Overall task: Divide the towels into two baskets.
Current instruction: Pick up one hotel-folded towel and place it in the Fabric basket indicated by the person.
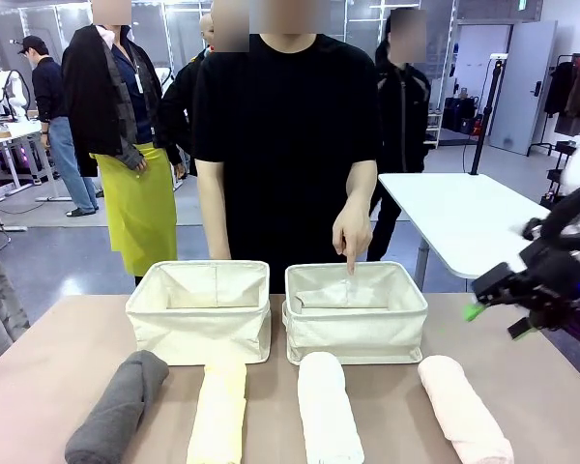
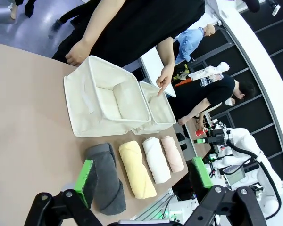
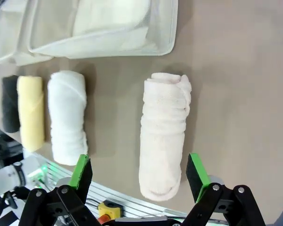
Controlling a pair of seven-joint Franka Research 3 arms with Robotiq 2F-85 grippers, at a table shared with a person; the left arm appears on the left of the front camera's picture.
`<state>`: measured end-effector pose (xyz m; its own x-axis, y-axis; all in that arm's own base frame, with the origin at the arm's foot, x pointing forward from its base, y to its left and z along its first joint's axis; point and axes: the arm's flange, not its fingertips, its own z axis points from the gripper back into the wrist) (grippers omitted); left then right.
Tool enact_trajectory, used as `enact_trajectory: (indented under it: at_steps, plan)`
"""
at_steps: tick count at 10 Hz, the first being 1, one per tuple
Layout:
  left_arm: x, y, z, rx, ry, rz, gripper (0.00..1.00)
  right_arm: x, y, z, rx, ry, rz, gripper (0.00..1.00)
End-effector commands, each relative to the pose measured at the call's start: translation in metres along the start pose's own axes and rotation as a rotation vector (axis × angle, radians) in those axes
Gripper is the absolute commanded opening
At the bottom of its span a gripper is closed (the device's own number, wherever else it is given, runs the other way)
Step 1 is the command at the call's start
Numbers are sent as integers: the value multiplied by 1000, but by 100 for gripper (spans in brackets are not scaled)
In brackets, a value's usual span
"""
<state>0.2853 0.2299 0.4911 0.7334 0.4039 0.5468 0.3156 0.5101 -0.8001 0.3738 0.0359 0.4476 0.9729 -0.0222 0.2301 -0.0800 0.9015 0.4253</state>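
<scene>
Four rolled towels lay side by side on the tabletop, none yet in a basket: dark grey towel, pale yellow towel, white towel and pale pink towel, in a row in front of the left basket and the right basket. The person's hand pointed a finger down into the right basket. The sorting looked barely begun, with the first pick still to come. The right jaws were spread wide and hovered above the pink towel, lined up across its near half in the right wrist view. The left jaws were also spread, empty, hanging above the near end of the grey towel.

Next, the right jaws probably needed to drop straight down and straddle the pink roll. They would then lift it above the right basket's soft rim before moving forward. Bare tabletop lay open to the pink towel's outer side, and a clear gap separated it from the white towel. Its near end sat close to the tabletop's edge, and its far end lay near the basket wall.
</scene>
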Motion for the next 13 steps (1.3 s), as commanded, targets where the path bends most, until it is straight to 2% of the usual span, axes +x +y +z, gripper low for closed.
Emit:
enact_trajectory:
  at_steps: [1,6,8,13]
  plan:
    - [1,0,3,-22,-12,-7,100,-53,-7,-53,-126,4,-2,100]
    - [1,0,3,-22,-12,-7,100,-66,-4,-105,-256,73,47,100]
    - [1,0,3,-22,-12,-7,100,-73,-5,-124,-337,72,87,100]
    - [1,0,3,-22,-12,-7,100,-88,-4,-152,-402,119,118,100]
